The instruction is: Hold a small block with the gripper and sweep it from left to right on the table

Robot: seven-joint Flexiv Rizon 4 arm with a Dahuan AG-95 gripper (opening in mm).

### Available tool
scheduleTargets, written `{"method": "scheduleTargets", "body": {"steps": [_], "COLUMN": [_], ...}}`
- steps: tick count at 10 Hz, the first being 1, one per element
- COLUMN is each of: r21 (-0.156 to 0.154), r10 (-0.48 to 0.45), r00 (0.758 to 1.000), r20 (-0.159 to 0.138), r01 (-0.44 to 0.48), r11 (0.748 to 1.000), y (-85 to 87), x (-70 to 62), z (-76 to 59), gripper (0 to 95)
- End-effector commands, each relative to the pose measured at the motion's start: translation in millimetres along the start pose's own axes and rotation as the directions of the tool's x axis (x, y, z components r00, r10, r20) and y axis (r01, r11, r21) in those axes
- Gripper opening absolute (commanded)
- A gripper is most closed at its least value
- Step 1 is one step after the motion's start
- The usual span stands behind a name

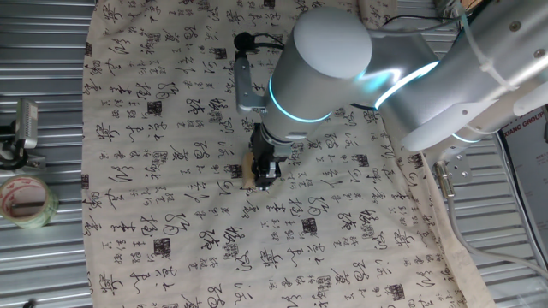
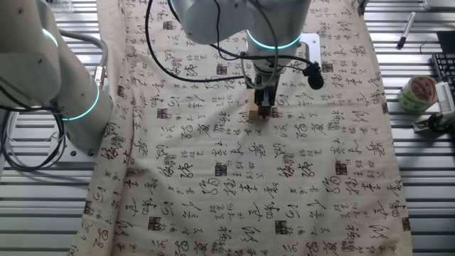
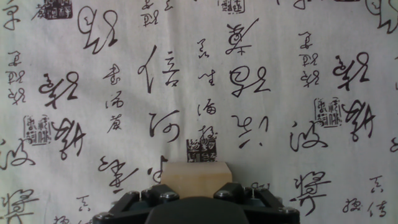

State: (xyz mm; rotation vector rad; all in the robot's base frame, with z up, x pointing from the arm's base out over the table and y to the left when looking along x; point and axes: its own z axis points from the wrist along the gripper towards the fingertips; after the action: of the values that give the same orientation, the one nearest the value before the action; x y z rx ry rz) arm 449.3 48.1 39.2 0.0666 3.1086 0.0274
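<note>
The small block point(image 3: 196, 178), a pale tan cube, rests on the calligraphy cloth of the table point(image 1: 171, 171), held between the black fingers of my gripper point(image 3: 196, 190). In one fixed view the block point(image 1: 248, 171) peeks out on the left of the gripper point(image 1: 265, 174), near the cloth's middle. The other fixed view shows the block point(image 2: 254, 114) just left of the gripper point(image 2: 264, 111), under the silver-grey arm with its cyan ring. The gripper is shut on the block. Its fingertips are mostly hidden by the hand body in the hand view.
A roll of tape point(image 1: 26, 202) lies on the ribbed metal at the left edge in one fixed view, beside a small device point(image 1: 24, 127). The roll of tape point(image 2: 416, 93) and a pen point(image 2: 406, 30) sit at right in the other fixed view. The base of my arm point(image 2: 64, 85) stands left.
</note>
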Motion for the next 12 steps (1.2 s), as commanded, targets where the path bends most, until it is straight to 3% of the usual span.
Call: {"method": "scheduleTargets", "body": {"steps": [1,12], "r21": [0.002,0.001], "r10": [0.002,0.005], "r00": [1.0,1.0], "r20": [0.0,0.0], "r01": [-0.002,-0.005], "r11": [1.0,1.0], "y": [1.5,12.3], "x": [1.3,7.9], "z": [16.2,15.5], "gripper": [0.0,0.0]}}
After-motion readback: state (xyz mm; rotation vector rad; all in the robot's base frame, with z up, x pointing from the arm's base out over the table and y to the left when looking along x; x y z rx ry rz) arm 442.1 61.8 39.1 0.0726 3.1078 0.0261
